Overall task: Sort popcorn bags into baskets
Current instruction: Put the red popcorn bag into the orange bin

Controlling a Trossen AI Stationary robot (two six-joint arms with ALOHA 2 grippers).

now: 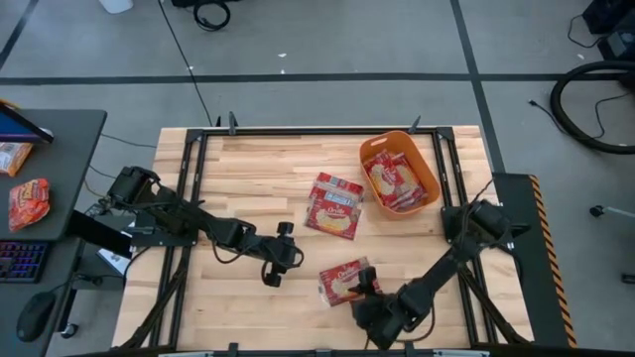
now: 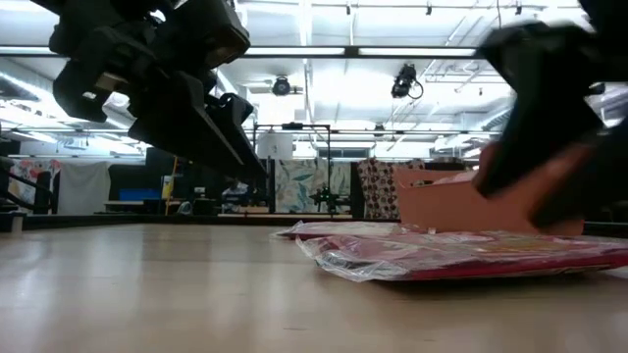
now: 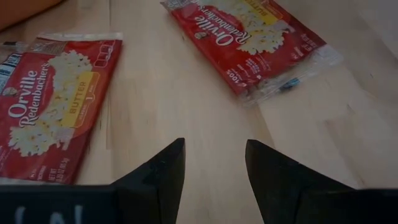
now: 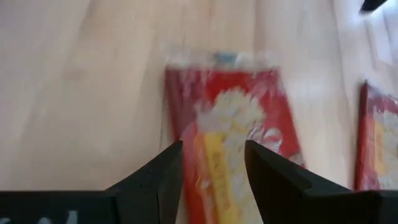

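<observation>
The orange basket (image 1: 426, 178) stands near the table's far right corner with red popcorn bags (image 1: 389, 181) lying in it. A small pile of bags (image 1: 334, 206) lies flat mid-table. A single bag (image 1: 339, 282) lies flat near the near edge. My right gripper (image 1: 365, 289) is open and hovers at that bag's right end, its fingers (image 4: 163, 174) standing over the bag (image 4: 230, 124). In the low view the bag (image 2: 461, 253) lies below it. My left gripper (image 1: 286, 256) is open, held above bare wood left of both the pile (image 3: 53, 106) and the single bag (image 3: 249, 31).
A side desk on the left carries an orange-red snack pouch (image 1: 28, 202), a keyboard (image 1: 20, 261) and a mouse (image 1: 35, 315). Black frame rails (image 1: 189, 169) run along the table's edges. Bare wood (image 1: 248, 178) lies between the left arm and the pile.
</observation>
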